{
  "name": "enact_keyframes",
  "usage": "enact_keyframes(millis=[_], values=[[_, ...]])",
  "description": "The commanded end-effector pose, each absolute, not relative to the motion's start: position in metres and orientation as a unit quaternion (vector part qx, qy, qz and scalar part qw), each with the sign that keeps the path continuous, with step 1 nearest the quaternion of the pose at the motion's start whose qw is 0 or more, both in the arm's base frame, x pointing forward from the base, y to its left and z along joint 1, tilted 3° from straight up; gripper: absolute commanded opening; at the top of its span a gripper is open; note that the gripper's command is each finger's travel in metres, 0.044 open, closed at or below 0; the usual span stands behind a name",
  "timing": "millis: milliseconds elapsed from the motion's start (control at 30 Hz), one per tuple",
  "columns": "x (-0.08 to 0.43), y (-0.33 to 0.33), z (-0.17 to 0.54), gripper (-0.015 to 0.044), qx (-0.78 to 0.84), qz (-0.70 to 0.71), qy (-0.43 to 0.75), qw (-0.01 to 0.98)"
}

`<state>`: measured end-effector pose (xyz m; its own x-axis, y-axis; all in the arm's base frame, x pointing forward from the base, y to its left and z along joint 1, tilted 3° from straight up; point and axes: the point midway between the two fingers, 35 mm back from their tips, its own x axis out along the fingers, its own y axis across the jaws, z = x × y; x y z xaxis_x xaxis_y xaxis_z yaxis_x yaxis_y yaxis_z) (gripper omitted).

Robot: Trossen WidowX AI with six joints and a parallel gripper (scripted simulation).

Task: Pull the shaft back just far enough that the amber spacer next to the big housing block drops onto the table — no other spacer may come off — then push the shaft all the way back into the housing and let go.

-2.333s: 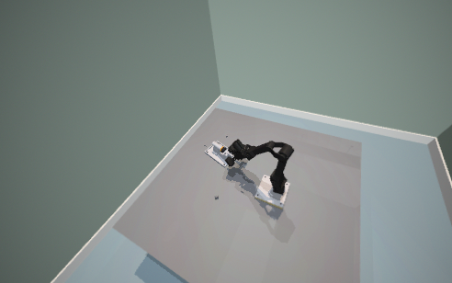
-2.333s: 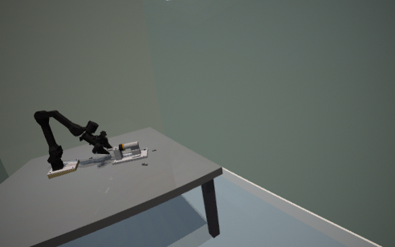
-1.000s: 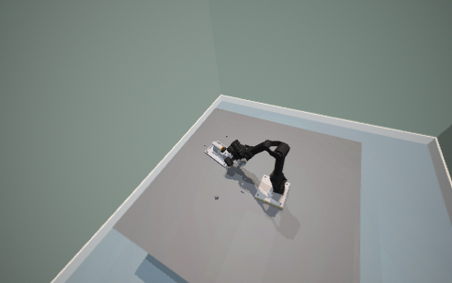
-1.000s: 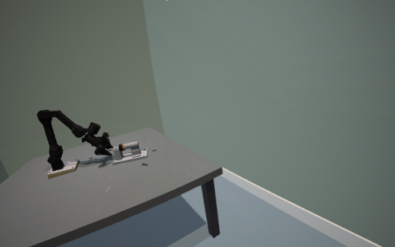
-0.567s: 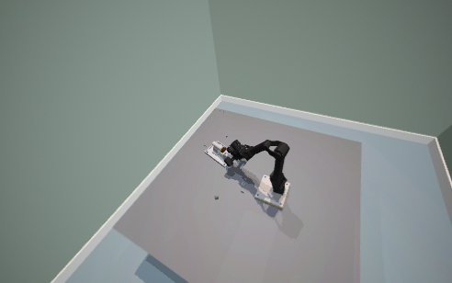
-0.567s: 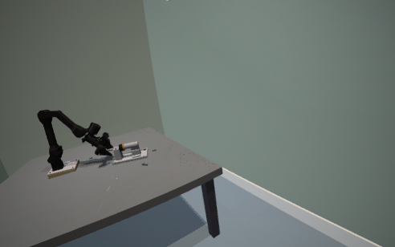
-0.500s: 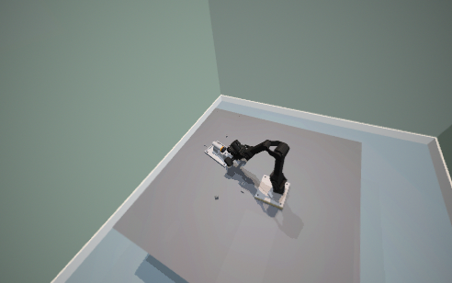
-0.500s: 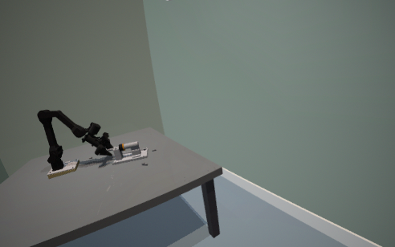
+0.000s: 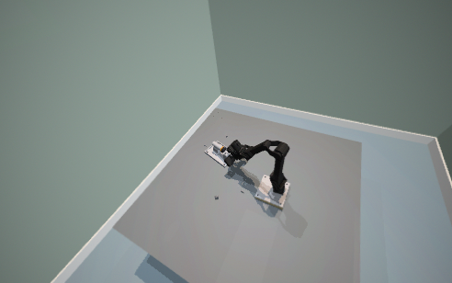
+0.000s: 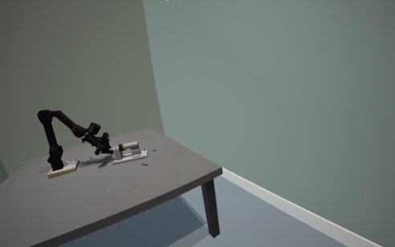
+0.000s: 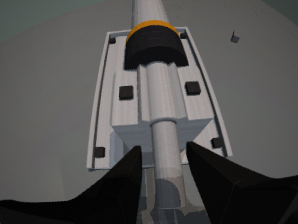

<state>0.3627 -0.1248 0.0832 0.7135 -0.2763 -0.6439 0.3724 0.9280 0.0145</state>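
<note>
The pale shaft (image 11: 165, 136) sticks out of the near support block (image 11: 123, 111) (image 10: 117, 153) toward the wrist camera. My gripper (image 11: 164, 149) is partly open, one black finger on each side of the shaft's free end. A narrow gap shows between each finger and the shaft in the wrist view. The amber spacer (image 11: 152, 23) (image 9: 222, 149) (image 10: 123, 147) is a thin band up on the shaft line, between a wider black spacer (image 11: 156, 48) and the white cylindrical housing (image 11: 148, 11) (image 10: 132, 144). The shaft inside these parts is hidden.
The fixture stands on a white base plate (image 9: 213, 158) (image 10: 130, 160) with black corner bolts. My arm's base plate (image 9: 264, 196) (image 10: 73, 166) is on the same grey table. Small dark bits (image 9: 216, 198) (image 10: 144, 163) (image 11: 235, 37) lie on the table around the fixture.
</note>
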Motion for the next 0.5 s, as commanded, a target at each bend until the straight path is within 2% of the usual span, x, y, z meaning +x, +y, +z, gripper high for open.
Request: enact_keyframes(millis=[0, 33, 267, 467], values=[[0.3626, -0.1249, 0.0832, 0.0072, 0.072, -0.176, 0.335, 0.923], [0.3626, -0.1249, 0.0832, 0.0046, 0.072, -0.176, 0.335, 0.923], [0.3625, -0.1248, 0.0832, 0.0000, 0.072, -0.175, 0.335, 0.923], [0.3590, -0.1234, 0.0827, 0.0000, 0.071, -0.174, 0.335, 0.923]])
